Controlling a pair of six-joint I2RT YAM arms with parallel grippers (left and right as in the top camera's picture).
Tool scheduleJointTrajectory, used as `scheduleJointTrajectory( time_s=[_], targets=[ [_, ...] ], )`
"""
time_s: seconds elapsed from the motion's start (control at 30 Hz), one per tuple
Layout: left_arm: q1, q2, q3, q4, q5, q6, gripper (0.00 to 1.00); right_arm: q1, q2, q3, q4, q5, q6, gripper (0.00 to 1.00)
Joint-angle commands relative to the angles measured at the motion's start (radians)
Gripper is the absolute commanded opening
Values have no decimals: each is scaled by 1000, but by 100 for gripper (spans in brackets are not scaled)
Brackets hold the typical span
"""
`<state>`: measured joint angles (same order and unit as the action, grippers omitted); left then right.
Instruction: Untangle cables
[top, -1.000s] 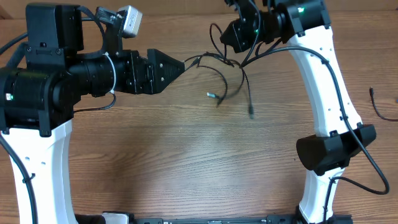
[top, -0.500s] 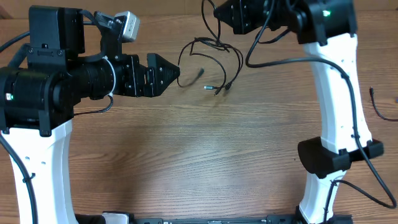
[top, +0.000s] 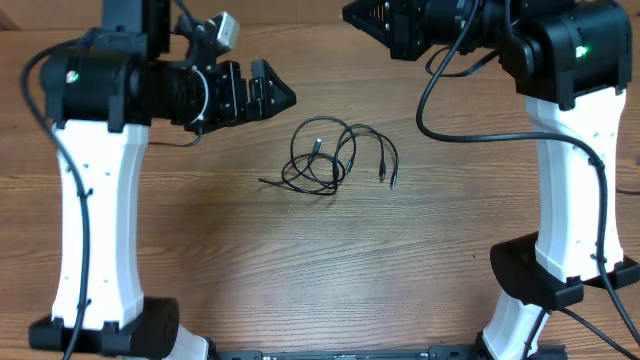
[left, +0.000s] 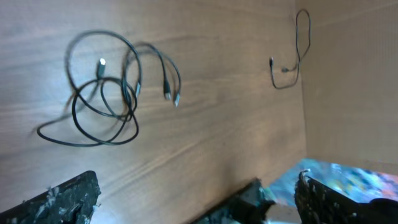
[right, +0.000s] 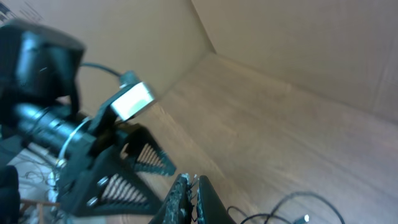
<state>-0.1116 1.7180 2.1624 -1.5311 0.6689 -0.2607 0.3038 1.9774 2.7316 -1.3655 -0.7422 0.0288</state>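
The cables (top: 335, 157) lie loose on the wooden table as a small tangle of thin black loops, with plug ends at the right pointing to the front. In the left wrist view the cables (left: 106, 93) sit at the upper left, well clear of the fingers. My left gripper (top: 285, 97) hovers up and to the left of the tangle, open and empty; its fingers (left: 62, 202) stand wide apart at the bottom of its own view. My right gripper (top: 352, 13) is at the top edge, high above and behind the tangle. Its fingers (right: 186, 199) are pressed together, and I see nothing held.
Another thin black cable (left: 291, 56) lies apart near the cardboard wall (left: 348, 81) on the right side. Cardboard walls (right: 298, 43) enclose the back of the table. Both white arms (top: 95, 200) stand at the table's sides.
The tangle hung from the right gripper; now it lies dropped on the table. The left gripper has come down a little, and the right arm has risen toward the back.
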Motion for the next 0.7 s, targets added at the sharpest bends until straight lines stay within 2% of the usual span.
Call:
scheduleJointTrajectory(
  time_s=[0.0,0.03,0.07,0.1,0.13,0.17,0.3,0.43,0.67],
  targets=[
    [-2,7,10,-12,61,-2,100,5,-25,24,-42,53,-40,10],
    [-2,8,10,-14,61,4,99,5,-24,24,-68,89,-55,26],
    [-2,8,10,-14,61,10,100,5,-23,23,-96,126,-70,54],
    [-2,7,10,-14,61,16,99,5,-23,23,-118,148,-91,70],
    [-2,6,10,-14,62,18,100,5,-21,23,-138,165,-106,95],
    [-2,6,10,-14,63,18,100,5,-21,23,-156,174,-118,100],
    [-2,6,10,-16,65,28,100,5,-21,23,-223,197,-153,100],
    [-1,4,10,-15,78,71,99,5,-13,22,-328,196,-310,100],
    [0,-21,10,-9,116,108,99,5,-11,-138,-328,204,-291,100]
  ],
)
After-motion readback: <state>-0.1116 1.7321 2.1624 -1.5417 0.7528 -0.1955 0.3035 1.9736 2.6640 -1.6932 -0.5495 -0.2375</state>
